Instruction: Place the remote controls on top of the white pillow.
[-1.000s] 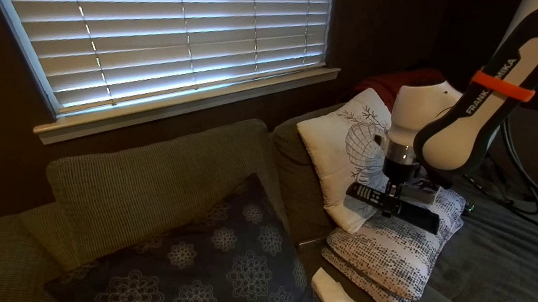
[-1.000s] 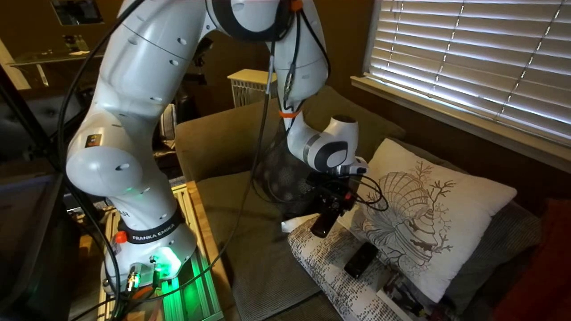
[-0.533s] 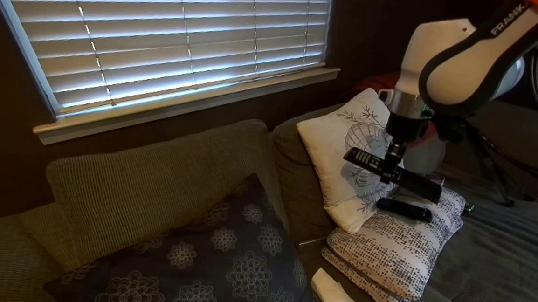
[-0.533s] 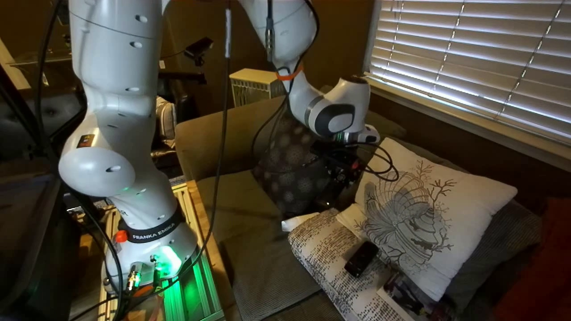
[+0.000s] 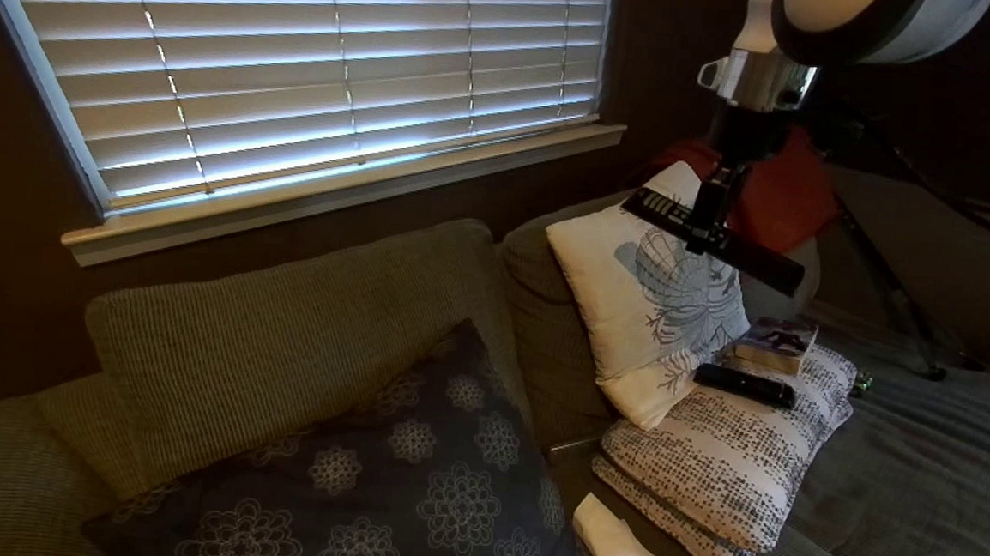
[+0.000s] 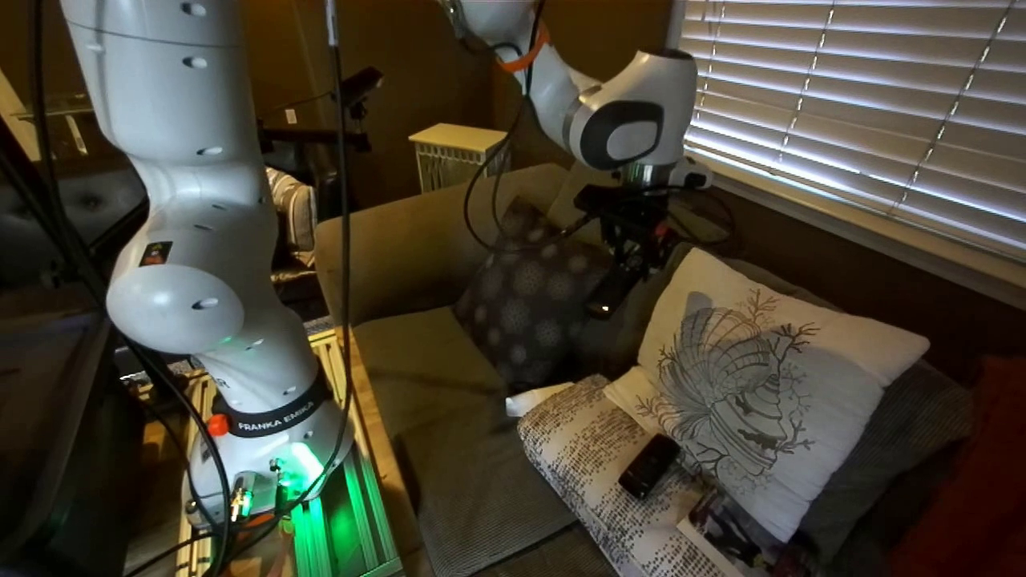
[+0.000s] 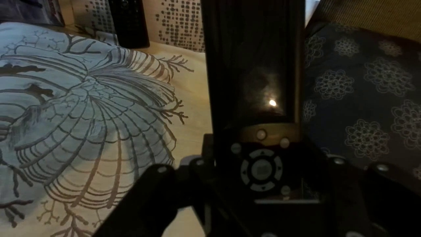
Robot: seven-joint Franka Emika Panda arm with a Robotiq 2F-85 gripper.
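My gripper [image 5: 708, 238] is shut on a long black remote control [image 5: 758, 264], which hangs in the air clear of the cushions. In the wrist view this remote [image 7: 255, 62] runs between the fingers, with round buttons near the grip. The white pillow [image 6: 866, 353], printed with grey shells and coral, leans against the sofa back. It lies below and beside the gripper, whose shadow seems to fall on the print. A second black remote control [image 6: 649, 466] rests on a dotted cushion, close to the white pillow's lower edge; this resting remote [image 7: 130, 26] also shows in the wrist view.
The dotted white cushion [image 5: 699, 454] lies folded or stacked on the sofa seat and carries a book [image 5: 779, 340]. A dark flowered cushion [image 5: 414, 479] stands nearby. White paper or cloth [image 5: 624, 548] lies between them. A window sill [image 5: 363, 180] runs behind the sofa.
The gripper has risen well up with the remote in its grip, moving away from the dotted cushion. The resting remote and the book are now uncovered in an exterior view.
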